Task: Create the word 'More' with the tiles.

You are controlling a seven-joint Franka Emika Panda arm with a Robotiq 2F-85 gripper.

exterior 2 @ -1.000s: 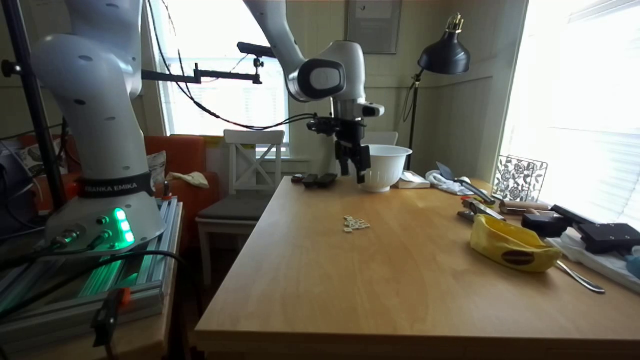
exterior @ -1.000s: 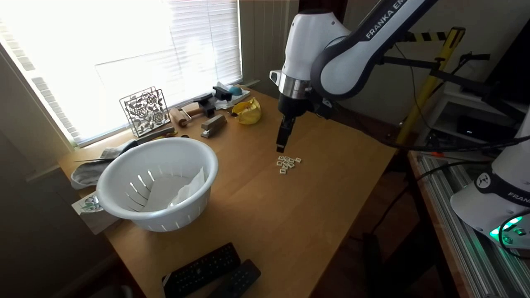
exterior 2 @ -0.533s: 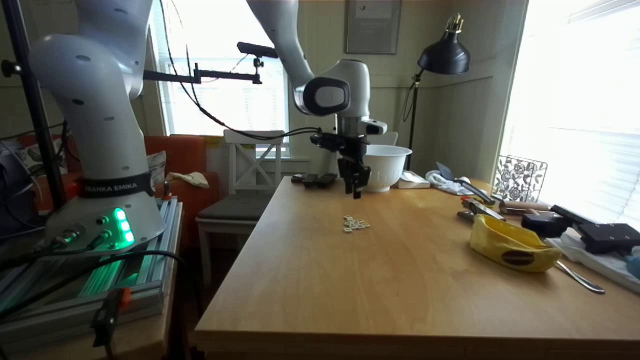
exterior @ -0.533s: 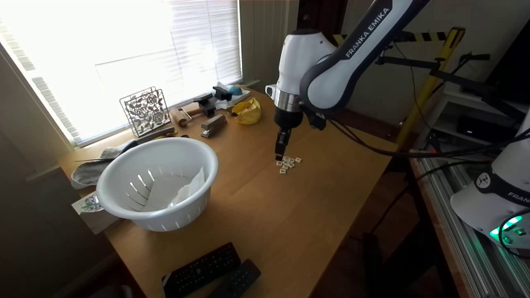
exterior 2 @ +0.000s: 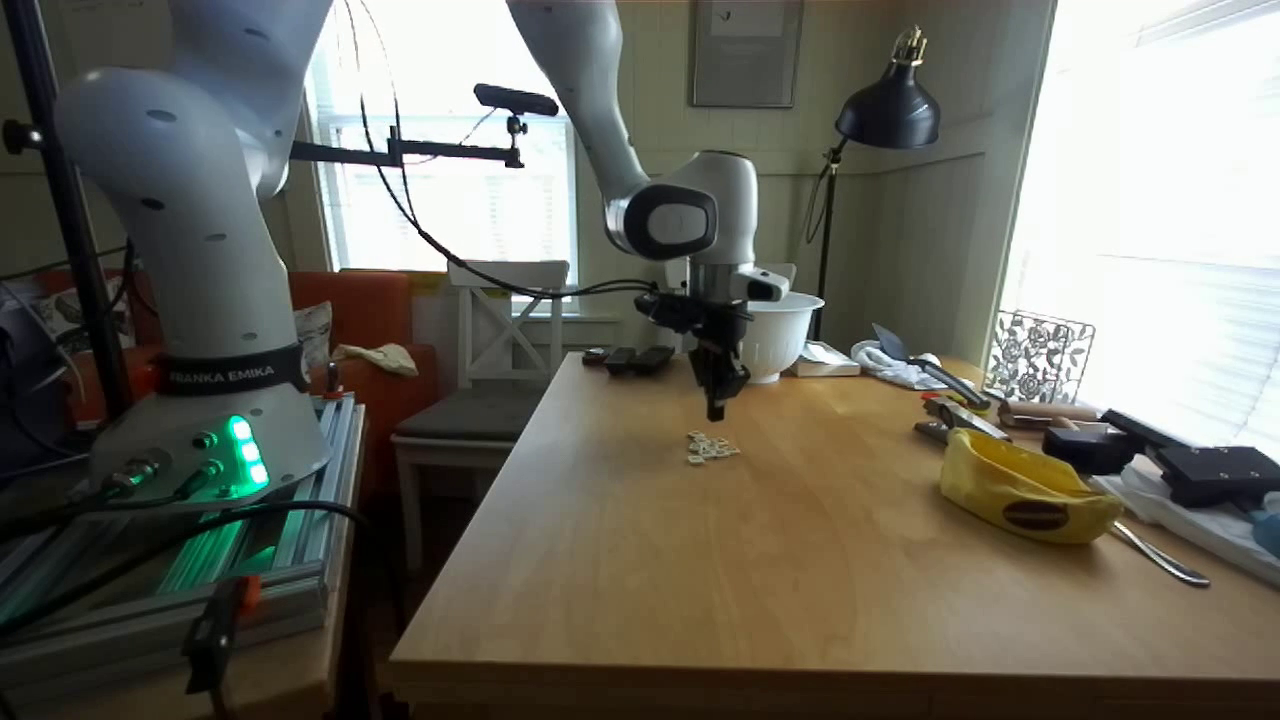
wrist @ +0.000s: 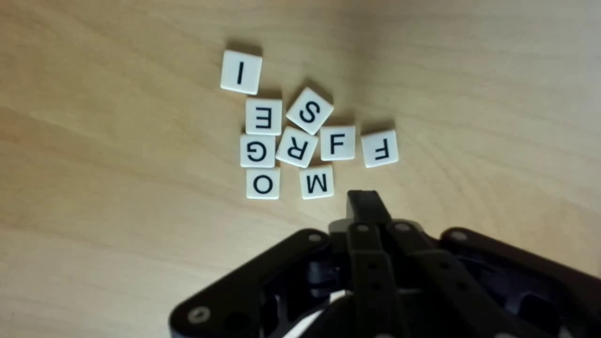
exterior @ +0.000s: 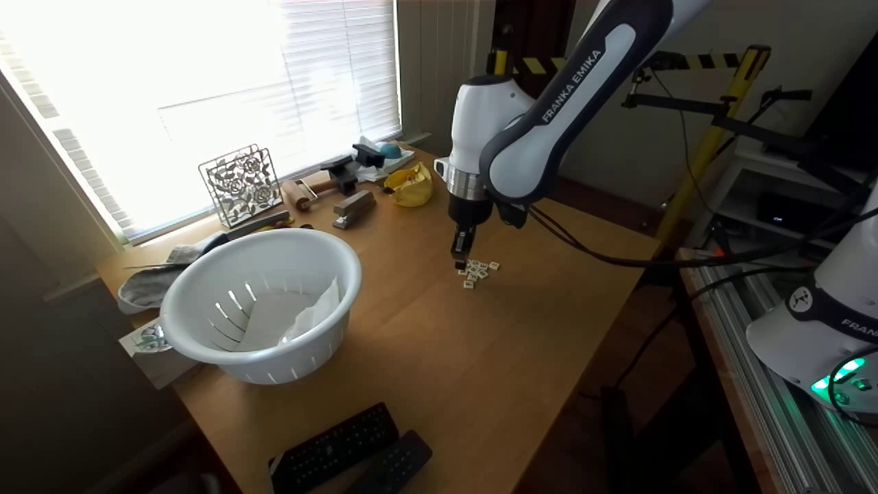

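Several small cream-white letter tiles lie face up in a loose cluster on the wooden table. In the wrist view I read the M tile [wrist: 317, 182], O tile [wrist: 263, 183], R tile [wrist: 297, 147] and E tile [wrist: 264, 116]. Around them lie the G tile [wrist: 257, 151], S tile [wrist: 310, 111], I tile [wrist: 241, 72] and two F tiles [wrist: 337, 143]. M, R and E appear upside down from here. My gripper [wrist: 364, 193] is shut with nothing in it, its tips beside the M. In both exterior views the gripper [exterior 2: 716, 412] hangs above the table by the cluster, partly hiding it in one.
A large white bowl [exterior: 288, 367] and black remotes [exterior: 336, 446] stand on the same table [exterior: 439, 357]. Toward the window are a yellow object [exterior 2: 1000, 490], a stapler [exterior: 354, 206], a metal floral rack [exterior: 243, 182] and other small items.
My gripper has come down toward the tile cluster, and its fingers have gone from apart to together. The tiles look unmoved.
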